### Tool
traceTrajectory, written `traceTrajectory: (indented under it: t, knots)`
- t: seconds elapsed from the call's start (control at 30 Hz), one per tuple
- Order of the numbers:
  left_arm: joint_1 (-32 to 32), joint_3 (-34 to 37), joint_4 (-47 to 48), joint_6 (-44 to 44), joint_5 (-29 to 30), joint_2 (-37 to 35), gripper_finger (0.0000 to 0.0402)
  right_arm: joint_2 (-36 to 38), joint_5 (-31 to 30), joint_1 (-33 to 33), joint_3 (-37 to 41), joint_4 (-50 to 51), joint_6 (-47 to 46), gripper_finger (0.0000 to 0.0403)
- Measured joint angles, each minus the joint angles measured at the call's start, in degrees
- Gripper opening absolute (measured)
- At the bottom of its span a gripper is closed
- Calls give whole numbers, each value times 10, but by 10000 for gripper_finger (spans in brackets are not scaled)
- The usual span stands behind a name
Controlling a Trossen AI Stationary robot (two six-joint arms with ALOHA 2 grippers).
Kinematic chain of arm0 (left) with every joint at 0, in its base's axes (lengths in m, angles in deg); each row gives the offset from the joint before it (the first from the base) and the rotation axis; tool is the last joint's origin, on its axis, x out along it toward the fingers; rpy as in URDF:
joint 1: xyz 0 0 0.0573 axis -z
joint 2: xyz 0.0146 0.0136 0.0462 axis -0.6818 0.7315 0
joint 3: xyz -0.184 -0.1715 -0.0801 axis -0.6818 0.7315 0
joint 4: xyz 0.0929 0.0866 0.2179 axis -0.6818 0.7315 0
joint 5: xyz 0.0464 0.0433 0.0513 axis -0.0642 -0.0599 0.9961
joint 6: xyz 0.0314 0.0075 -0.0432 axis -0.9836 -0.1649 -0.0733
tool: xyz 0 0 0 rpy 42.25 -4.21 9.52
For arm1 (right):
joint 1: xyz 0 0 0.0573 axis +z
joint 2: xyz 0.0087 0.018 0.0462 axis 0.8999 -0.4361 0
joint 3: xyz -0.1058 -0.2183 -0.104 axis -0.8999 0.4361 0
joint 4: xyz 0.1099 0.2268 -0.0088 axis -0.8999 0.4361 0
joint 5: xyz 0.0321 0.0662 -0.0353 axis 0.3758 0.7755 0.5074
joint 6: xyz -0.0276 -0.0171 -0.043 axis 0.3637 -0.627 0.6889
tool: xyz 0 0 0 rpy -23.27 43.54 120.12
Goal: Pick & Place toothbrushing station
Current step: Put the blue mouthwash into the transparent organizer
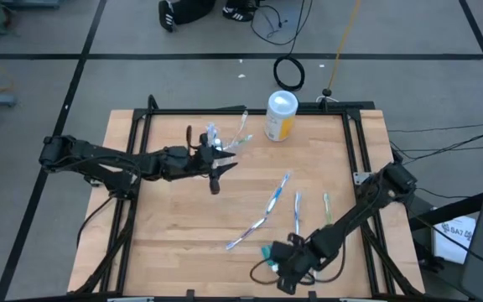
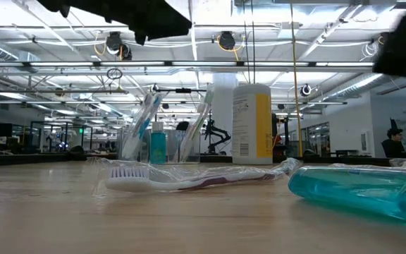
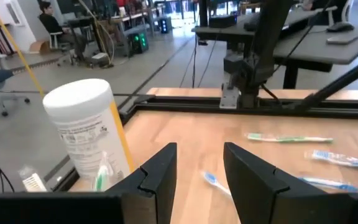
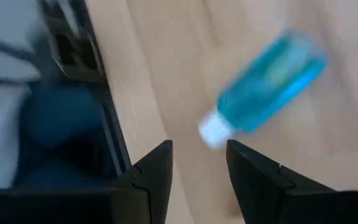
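Observation:
A small clear cup [image 2: 157,137] stands at the table's far middle, with toothbrushes [image 1: 241,134] leaning out of it and a teal tube upright inside. More wrapped toothbrushes [image 1: 277,197] lie flat on the wood right of centre. A teal toothpaste tube [image 4: 266,84] with a white cap lies near the front edge. My right gripper [image 4: 199,149] hovers open just above and beside the tube [image 1: 267,252], touching nothing. My left gripper [image 3: 201,152] is open and raised beside the cup [image 1: 215,138], pointing toward the table's right side, with nothing between its fingers.
A tall yellow canister [image 1: 281,115] with a white lid stands at the far edge, right of the cup. A black metal frame [image 1: 355,143] runs along the table's sides. One wrapped toothbrush [image 2: 189,180] lies close to the low camera, next to the tube [image 2: 358,190].

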Motion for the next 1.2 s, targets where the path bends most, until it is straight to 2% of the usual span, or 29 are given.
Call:
traceTrajectory:
  t: [0.23,0.43,0.73,0.93,1.07,1.2]
  knots:
    - [0,0,6,35,0,0,136,-50,-31,1,0,0,-77,141]
    - [0,0,13,47,0,0,136,-50,-33,-18,0,2,-127,141]
    - [0,0,18,44,0,0,136,-47,-29,-35,0,-22,-154,141]
    - [0,0,18,43,0,0,136,-45,-10,-36,0,-24,0,141]
    - [0,0,18,43,0,0,136,-45,25,-36,0,-42,94,141]
    - [0,0,18,44,0,0,136,-45,50,-36,0,-72,255,141]
